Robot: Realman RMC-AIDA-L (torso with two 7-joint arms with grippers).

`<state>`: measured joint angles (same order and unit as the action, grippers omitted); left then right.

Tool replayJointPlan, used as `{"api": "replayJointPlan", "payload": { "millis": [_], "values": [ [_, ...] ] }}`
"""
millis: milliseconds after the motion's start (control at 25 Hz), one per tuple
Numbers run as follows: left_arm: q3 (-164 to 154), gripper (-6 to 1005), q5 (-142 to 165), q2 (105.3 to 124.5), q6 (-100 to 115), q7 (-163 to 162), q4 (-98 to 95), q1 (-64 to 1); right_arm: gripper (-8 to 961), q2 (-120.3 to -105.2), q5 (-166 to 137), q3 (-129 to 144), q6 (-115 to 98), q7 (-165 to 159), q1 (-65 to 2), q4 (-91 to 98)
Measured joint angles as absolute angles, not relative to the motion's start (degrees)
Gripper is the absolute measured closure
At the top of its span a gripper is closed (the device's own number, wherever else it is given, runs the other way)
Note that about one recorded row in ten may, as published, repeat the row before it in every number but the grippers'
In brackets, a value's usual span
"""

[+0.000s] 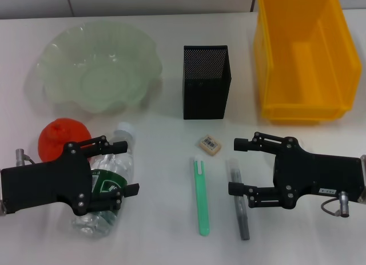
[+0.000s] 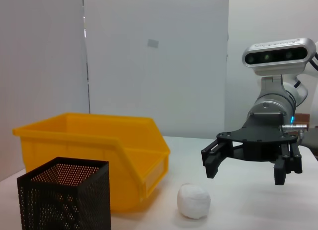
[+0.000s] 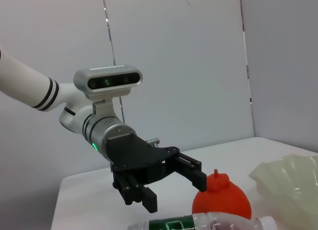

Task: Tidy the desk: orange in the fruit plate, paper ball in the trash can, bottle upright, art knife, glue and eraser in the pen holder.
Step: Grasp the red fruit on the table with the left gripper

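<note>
While nothing has been put away yet, both grippers hang low over the desk (image 1: pixel 171 230) with their fingers spread wide and nothing in them. The left gripper (image 1: pixel 121 166) is over the bottle (image 1: pixel 108 188), both fingers reaching across above it. The bottle lies flat with its white cap toward the plate (image 1: pixel 98 66). I think the gripper is there so it can close on the bottle and stand it up.

The orange (image 1: pixel 62 137) sits on the desk, touching or nearly touching the bottle, just in front of the plate. It is not in the plate yet.

The right gripper (image 1: pixel 238 165) is over the top end of the glue (image 1: pixel 239 202), maybe getting ready to pick it up. The knife (image 1: pixel 201 195) lies beside the glue, a little apart and pointing the same way. The eraser (image 1: pixel 209 145) sits between the knife and the holder (image 1: pixel 206 82). All three are close to the holder, so the trip should be short.

The paper ball (image 2: pixel 194 201) shows only in the left wrist view, on the desk near the yellow can (image 1: pixel 306 53). It may be hidden under the right arm in the head view, but that is hard to tell.

Counting: one orange, one plate, one bottle, one knife, one glue, one eraser, one holder, one can, one paper ball. The plate and the can look empty.
</note>
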<state>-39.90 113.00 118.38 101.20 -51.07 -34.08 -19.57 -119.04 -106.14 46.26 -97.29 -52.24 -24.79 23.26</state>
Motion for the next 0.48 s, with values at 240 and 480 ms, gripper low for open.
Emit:
{"api": "replayJointPlan", "payload": {
  "millis": [240, 480],
  "values": [
    [-39.76, 240, 112.82, 118.46, 100.94, -51.1, -34.08, -19.51, 120, -119.08, -106.17, 46.32, -97.29, -52.28, -24.72, 23.03],
    [-38.05, 263, 112.58, 118.49, 101.11, -51.1, -34.05, -19.43, 120, -119.17, -105.99, 46.21, -97.25, -52.3, -24.56, 22.95]
  ]
}}
